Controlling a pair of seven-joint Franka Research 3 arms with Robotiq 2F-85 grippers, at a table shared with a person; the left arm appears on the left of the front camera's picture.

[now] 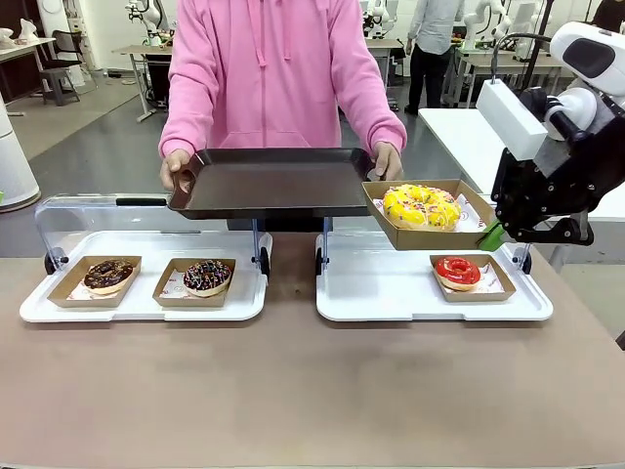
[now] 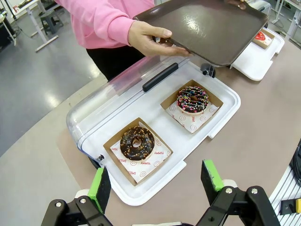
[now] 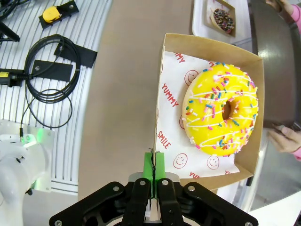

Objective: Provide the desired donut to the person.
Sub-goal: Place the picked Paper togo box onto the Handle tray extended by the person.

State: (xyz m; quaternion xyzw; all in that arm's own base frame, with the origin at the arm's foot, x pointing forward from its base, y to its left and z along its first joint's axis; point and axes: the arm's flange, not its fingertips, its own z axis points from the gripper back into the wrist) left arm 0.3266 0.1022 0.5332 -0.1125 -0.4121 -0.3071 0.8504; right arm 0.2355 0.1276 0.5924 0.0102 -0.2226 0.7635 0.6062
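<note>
The person (image 1: 273, 68) in a pink hoodie holds a dark empty serving tray (image 1: 269, 181) with both hands over the far side of the table. My right gripper (image 3: 154, 172) is shut on the side wall of a cardboard box (image 3: 207, 47) that carries a yellow sprinkled donut (image 3: 221, 109). The box (image 1: 386, 200) hangs in the air at the serving tray's right edge, by the person's hand (image 1: 387, 161). My left gripper (image 2: 155, 181) stands open above the table's near side, holding nothing, in front of a chocolate donut (image 2: 137, 142) and a sprinkled chocolate donut (image 2: 192, 99).
Two white display trays lie on the table, their clear lids swung back. The left one (image 1: 142, 308) holds the two boxed chocolate donuts (image 1: 107, 275) (image 1: 207, 277). The right one (image 1: 391, 293) holds a boxed red donut (image 1: 457, 272). Brown tabletop lies in front.
</note>
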